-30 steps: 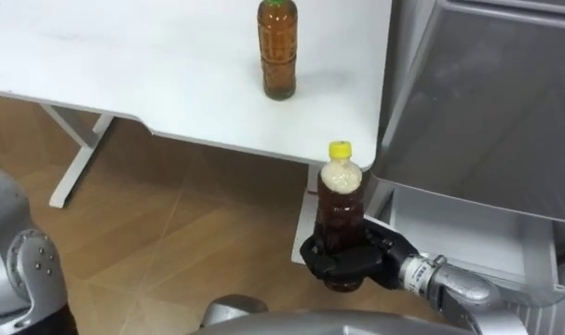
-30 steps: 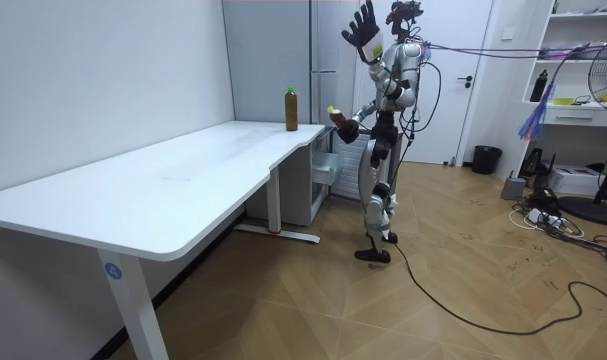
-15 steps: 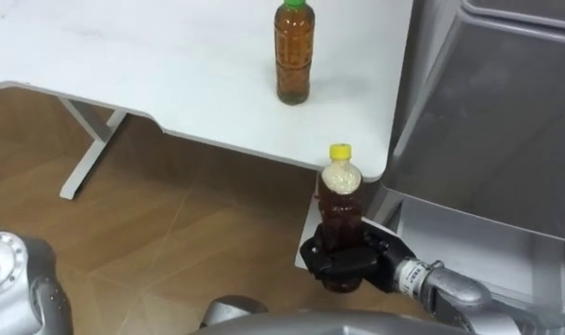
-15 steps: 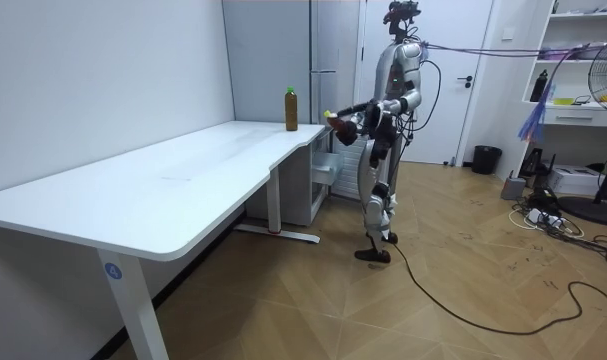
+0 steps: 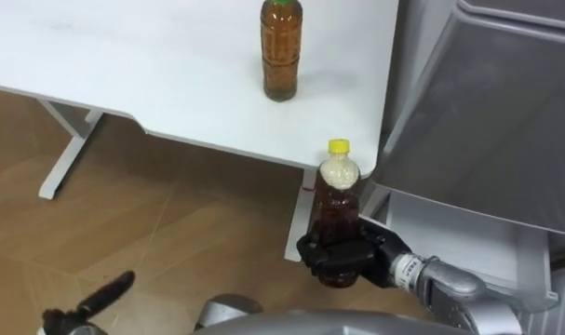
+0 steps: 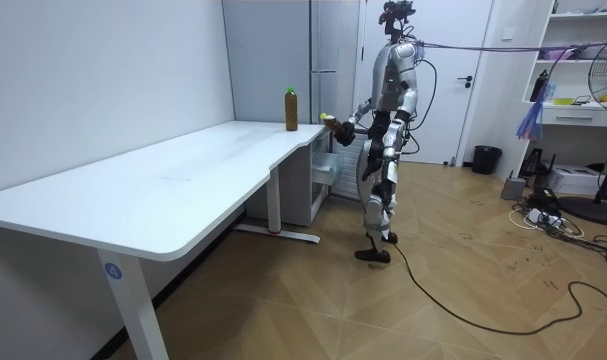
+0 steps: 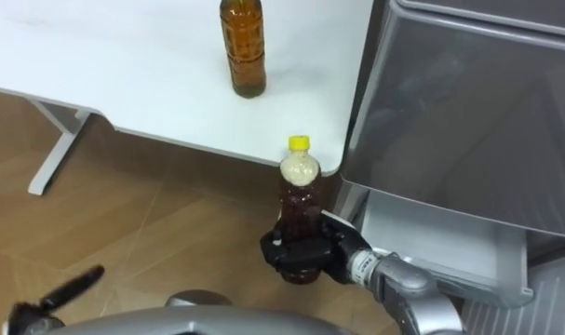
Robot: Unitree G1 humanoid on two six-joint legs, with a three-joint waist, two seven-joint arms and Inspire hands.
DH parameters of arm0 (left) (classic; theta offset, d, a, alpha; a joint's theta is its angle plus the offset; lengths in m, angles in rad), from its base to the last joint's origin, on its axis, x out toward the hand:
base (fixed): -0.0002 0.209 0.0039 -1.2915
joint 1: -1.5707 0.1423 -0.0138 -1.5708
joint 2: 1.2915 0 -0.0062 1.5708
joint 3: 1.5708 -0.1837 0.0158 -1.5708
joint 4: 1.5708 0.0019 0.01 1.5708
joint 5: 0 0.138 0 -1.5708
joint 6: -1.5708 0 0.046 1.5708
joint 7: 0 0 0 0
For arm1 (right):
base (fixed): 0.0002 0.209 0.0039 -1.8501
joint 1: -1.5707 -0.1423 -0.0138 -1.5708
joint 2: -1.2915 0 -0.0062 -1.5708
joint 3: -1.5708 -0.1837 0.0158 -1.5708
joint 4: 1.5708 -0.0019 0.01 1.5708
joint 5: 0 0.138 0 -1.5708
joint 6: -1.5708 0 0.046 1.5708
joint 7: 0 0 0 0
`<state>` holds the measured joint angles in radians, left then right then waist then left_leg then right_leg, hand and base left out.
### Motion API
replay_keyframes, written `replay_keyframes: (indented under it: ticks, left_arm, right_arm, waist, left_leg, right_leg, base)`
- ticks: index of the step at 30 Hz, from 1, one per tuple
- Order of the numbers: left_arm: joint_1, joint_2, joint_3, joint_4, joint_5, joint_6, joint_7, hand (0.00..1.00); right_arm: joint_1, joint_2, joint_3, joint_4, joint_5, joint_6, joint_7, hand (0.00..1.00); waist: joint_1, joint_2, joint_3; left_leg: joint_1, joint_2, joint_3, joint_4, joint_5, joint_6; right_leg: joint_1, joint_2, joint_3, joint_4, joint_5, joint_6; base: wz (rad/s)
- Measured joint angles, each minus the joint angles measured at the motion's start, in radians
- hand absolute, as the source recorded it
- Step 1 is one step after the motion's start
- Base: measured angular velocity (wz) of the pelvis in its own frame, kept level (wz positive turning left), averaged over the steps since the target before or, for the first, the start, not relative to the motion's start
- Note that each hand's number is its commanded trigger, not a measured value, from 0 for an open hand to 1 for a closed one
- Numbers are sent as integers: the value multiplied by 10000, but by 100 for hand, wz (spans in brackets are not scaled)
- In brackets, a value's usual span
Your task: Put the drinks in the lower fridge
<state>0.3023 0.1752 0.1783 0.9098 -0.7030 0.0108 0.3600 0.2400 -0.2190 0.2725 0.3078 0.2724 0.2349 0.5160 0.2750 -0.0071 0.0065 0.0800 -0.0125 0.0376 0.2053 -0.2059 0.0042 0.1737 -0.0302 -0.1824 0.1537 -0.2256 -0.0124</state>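
Right hand (image 5: 343,262) clutched the yellow-capped bottle (image 5: 337,200) upright by the fridge (image 5: 487,112), label unreadable; left hand (image 5: 103,299) hung straight-fingered.

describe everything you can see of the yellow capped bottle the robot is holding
Clear plastic bottle with a yellow cap, full of brown drink with pale foam at the neck. It is upright, in the air, its lower part wrapped by the dark fingers of the right hand. It hangs just past the white table's corner, beside the grey fridge.
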Motion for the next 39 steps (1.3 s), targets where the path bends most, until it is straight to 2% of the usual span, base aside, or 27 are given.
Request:
replay_keyframes:
  ticks: [2,5,8,12,15,17,21,26,30,39]
  left_arm:
    - [-37,0,-1,790,75,386,-519,0]
    - [-34,-1,-141,1778,1101,932,-1166,0]
    - [-46,-11,-605,2153,2115,1360,-1603,0]
    - [-314,-37,-1268,2483,3883,1684,-2100,0]
    - [-491,-62,-1538,2501,4777,1819,-2290,0]
    - [-581,-167,-1582,2492,5889,1888,-2405,0]
    - [-584,-213,-1843,2384,7275,2296,-2582,0]
    - [-632,-220,-2051,2262,8286,2446,-2695,0]
    - [-697,-250,-2151,2150,8440,2452,-2918,0]
    - [-691,-458,-2269,2102,8427,2466,-3038,0]
  right_arm:
    - [-68,-3,-6,0,-3,188,-4,100]
    - [-67,-71,-20,62,-19,297,-28,100]
    - [-93,-47,-187,281,35,466,-39,100]
    - [-325,20,-310,1192,99,462,-364,100]
    - [-346,60,-453,1686,82,453,-600,100]
    - [-315,76,-569,2133,82,459,-817,100]
    - [-354,79,-610,2951,1085,457,-1237,100]
    - [-288,39,-615,3335,2470,450,-1581,100]
    - [-240,49,-614,3478,3580,422,-1703,100]
    - [-107,90,-620,4349,5925,201,-2023,100]
  waist:
    - [-229,7,4]
    - [-519,4,10]
    - [-837,23,7]
    - [-1363,84,18]
    - [-1613,88,15]
    - [-1691,81,4]
    - [-2070,-30,-55]
    - [-2272,-83,-53]
    - [-2424,-91,-61]
    - [-2452,-92,-72]
  left_leg:
    - [-30,2,-10,4,-3,-3]
    - [-106,3,-3,12,-11,4]
    - [-215,5,22,79,-13,8]
    - [-266,-5,24,159,-14,19]
    - [-264,4,52,148,-32,28]
    - [-241,38,185,136,-39,22]
    - [-236,29,186,193,-39,22]
    - [-205,16,181,201,-39,23]
    - [-176,11,185,211,-40,23]
    - [-125,26,301,191,-46,25]
  right_leg:
    - [1,0,-34,-2,1,-2]
    - [-20,-8,-58,5,1,-2]
    - [-130,-8,30,61,2,-2]
    - [-144,-18,36,167,2,0]
    - [-157,-10,83,175,3,1]
    - [-166,19,292,184,7,-6]
    - [-169,3,211,172,7,-4]
    - [-166,-10,194,115,-2,9]
    - [-146,-10,222,89,-2,10]
    - [-149,18,407,35,3,11]
  base:
    - [2]
    - [3]
    - [-2]
    - [-1]
    - [-6]
    - [-15]
    - [-2]
    - [0]
    - [0]
    - [-2]
